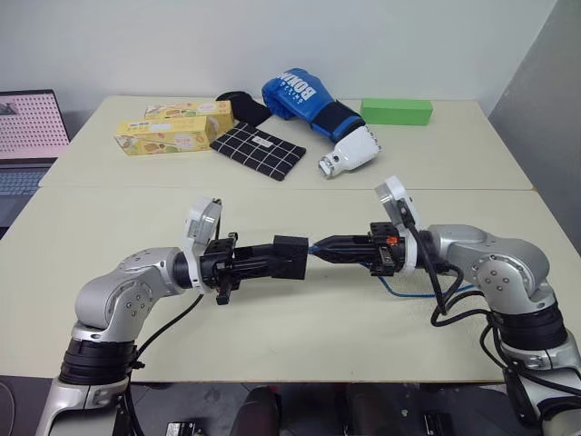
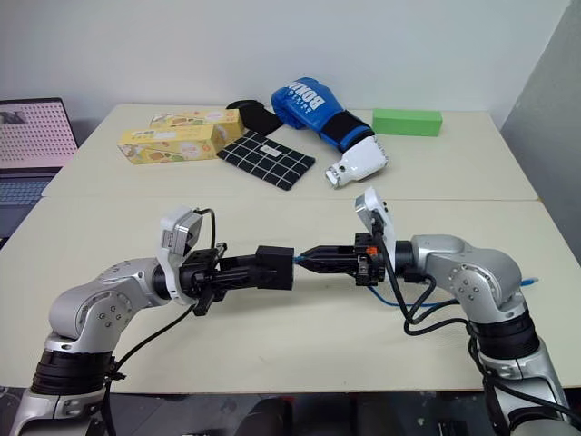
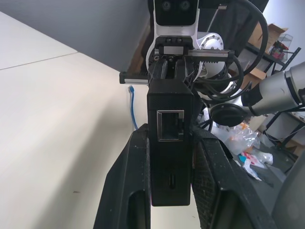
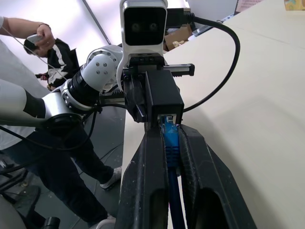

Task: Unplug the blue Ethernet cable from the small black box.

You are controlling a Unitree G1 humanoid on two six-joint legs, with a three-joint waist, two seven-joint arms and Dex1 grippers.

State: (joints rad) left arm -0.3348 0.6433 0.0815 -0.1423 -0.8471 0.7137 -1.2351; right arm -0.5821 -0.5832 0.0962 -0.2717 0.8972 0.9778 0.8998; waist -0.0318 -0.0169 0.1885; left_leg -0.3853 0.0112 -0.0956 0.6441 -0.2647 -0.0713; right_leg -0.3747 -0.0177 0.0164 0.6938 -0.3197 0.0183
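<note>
Matte-black plastic, small and nearly cubical: small black box (image 1: 290,257), clamped firmly between the two black left fingers (image 3: 128,186), held in the air above the pale beige surface (image 1: 272,354), between the two arms. Plugged into its side toward the right arm, thin bright-blue Ethernet cable (image 4: 170,143), with the two black right fingers (image 4: 143,191) closed on the blue boot just behind the port. Probably light and rigid as a body, with smooth walls, so likely to slip or twist in the grip under a crooked pull; better gripped across the flat sides, as now. Cord soft and limp, no good for pulling; boot and plug stiffer, small, with a thin latch tab, likely fragile. Best taken at the boot close to the port, with the latch pressed down, then drawn straight out along the line of the port. Hard to judge: latch itself covered by the right fingers and the port rim, so cannot tell whether pressed or not. Clear plug sunk in the port, not to be made out. From the head views, just a short blue piece between box and fingers, plus a loop under the right wrist and the far end to the right of the right arm; rest of the cord hidden behind the arm. One more port on another face of the box, seemingly empty.
</note>
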